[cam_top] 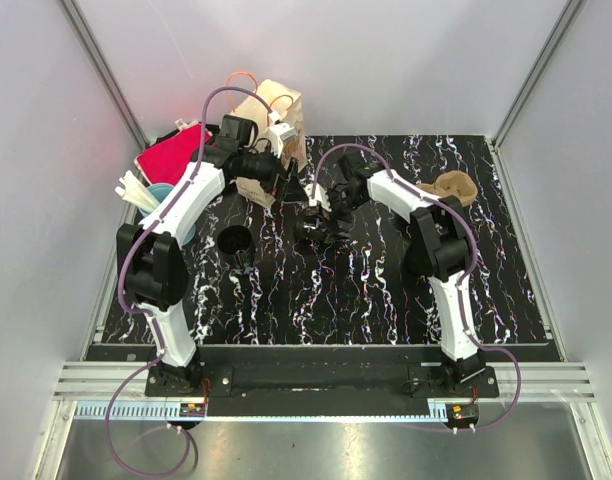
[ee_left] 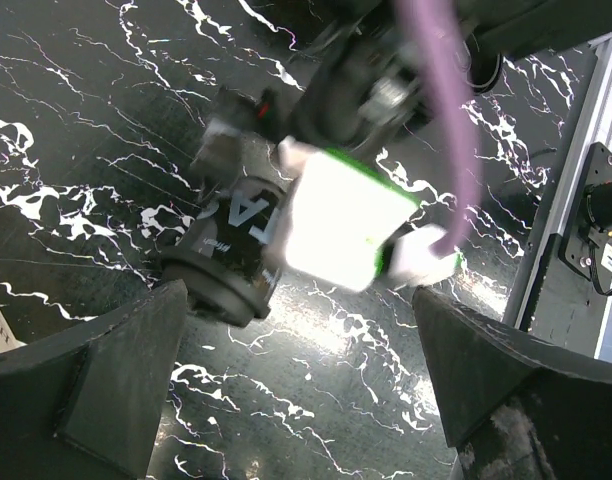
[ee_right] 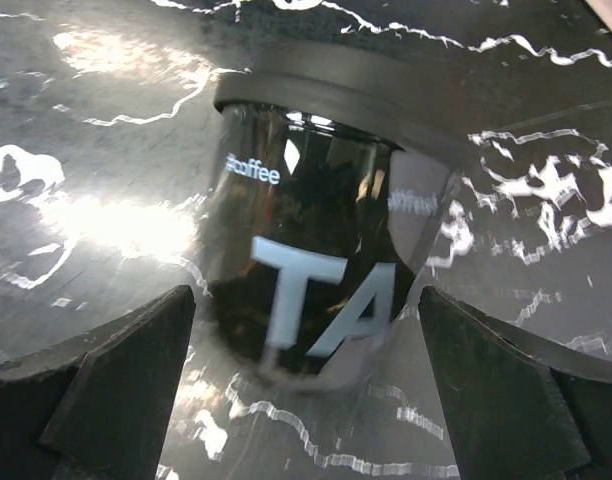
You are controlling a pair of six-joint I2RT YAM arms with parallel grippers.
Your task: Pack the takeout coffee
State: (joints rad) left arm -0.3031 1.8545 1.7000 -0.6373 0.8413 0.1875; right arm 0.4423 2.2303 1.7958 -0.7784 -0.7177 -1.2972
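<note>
From the right wrist, the black lidded coffee cup (ee_right: 306, 270) with its white "TA" lettering fills the space between the right gripper (ee_right: 306, 300)'s jaws. They stand wide, one on each side of the cup and close to its walls, but no squeeze shows. The cup's lid points away from the camera, over the black marbled desk (ee_right: 76, 110). From the left wrist, the same cup appears tipped, lid toward the lower left, with the right gripper's white-and-green body right above it. Whether the cup lies flat on the desk or is only tilted I cannot tell. The left gripper (ee_left: 301, 290) looks on from beside it, jaws spread wide and holding nothing. From the top camera, both arms meet at mid-desk, the brown paper bag (cam_top: 276, 115) stands just behind the left gripper, and a brown moulded carrier (cam_top: 454, 188) sits apart to the right. The step in hand looks like the pickup of the cup. The next move calls for closing squarely on its body below the lid, then keeping it upright on the way to the bag.
</note>
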